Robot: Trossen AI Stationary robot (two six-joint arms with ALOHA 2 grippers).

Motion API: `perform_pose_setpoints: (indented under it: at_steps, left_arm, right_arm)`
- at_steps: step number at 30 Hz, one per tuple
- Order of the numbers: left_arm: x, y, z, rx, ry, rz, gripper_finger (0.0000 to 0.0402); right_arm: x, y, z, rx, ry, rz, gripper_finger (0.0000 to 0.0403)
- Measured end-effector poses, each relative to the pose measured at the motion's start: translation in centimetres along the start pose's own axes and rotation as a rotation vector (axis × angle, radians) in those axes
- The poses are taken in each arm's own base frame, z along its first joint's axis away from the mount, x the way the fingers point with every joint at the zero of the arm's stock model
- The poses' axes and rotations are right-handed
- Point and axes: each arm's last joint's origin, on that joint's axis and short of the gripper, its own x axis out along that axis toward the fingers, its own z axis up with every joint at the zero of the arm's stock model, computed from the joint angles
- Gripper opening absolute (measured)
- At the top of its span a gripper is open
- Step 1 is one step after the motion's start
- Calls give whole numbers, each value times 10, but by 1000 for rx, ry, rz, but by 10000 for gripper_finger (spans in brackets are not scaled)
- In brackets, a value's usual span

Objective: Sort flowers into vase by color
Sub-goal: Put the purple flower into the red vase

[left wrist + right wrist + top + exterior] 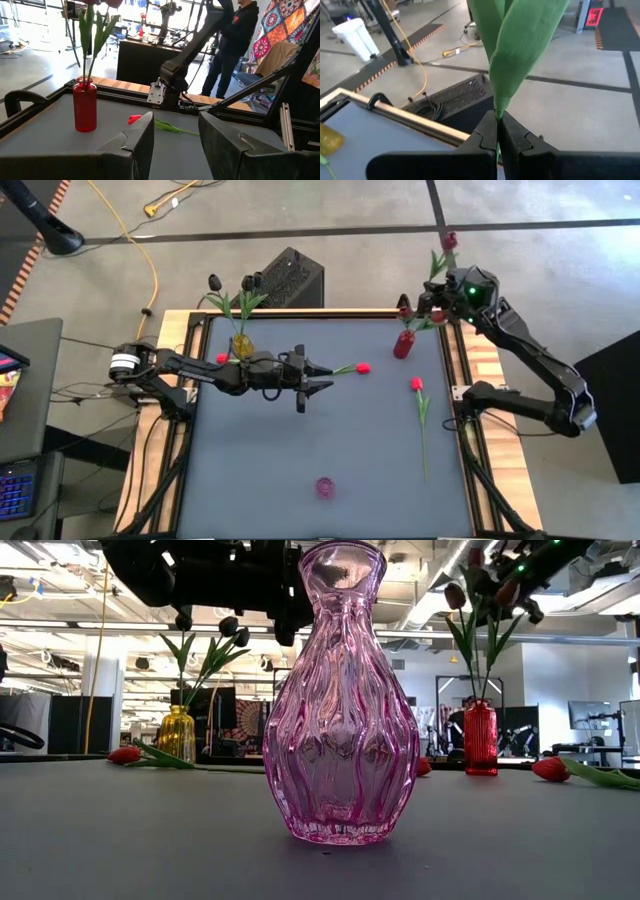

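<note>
My right gripper (437,308) hangs above the red vase (404,344) at the table's far right, shut on a dark crimson tulip (450,240). The red vase (480,737) holds other crimson tulips. My left gripper (315,380) is open at mid-table and points toward a red tulip (352,367) lying flat just ahead of it (135,119). The yellow vase (242,345) holds near-black tulips. One red tulip (222,358) lies beside it, and another (418,385) lies toward the right. The empty pink vase (340,690) stands near the near edge. My right gripper (497,117) pinches the tulip's thin green stem (496,111) between its two fingers, just below where the leaves (520,45) spread. The tulip is lifted, with its leaves and head standing beyond the fingers. The stem's lower end is hidden.
A wooden frame (300,311) borders the grey mat. A black box (290,277) sits beyond the far edge, with a yellow cable (150,260) on the floor. A person (235,40) stands past the table's right side. Bare mat lies between the pink vase (324,487) and the left gripper.
</note>
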Motion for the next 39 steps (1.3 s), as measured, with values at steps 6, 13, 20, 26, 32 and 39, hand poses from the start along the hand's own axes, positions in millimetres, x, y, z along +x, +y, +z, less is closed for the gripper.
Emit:
perform_pose_setpoints:
  at_steps: [6, 13, 20, 26, 32, 39]
  left_arm:
    - [0, 0, 0, 0, -1, 0, 141]
    - [0, 0, 0, 1, -4, 0, 141]
    - [0, 0, 0, 0, -2, -12, 141]
    - [0, -1, 0, 4, -1, -18, 141]
    - [0, -1, 0, 4, 2, -28, 141]
    - [0, -1, 0, 8, 7, -45, 141]
  right_arm:
    - [-12, -9, 6, 34, -58, -30, 29]
    - [-12, -11, 13, 132, -137, -14, 29]
    - [-4, -9, 3, 176, -85, -71, 29]
    - [2, -5, -4, 160, -15, -67, 29]
    - [8, 2, -8, 145, 24, -46, 29]
    - [17, 7, -14, 114, 53, -92, 29]
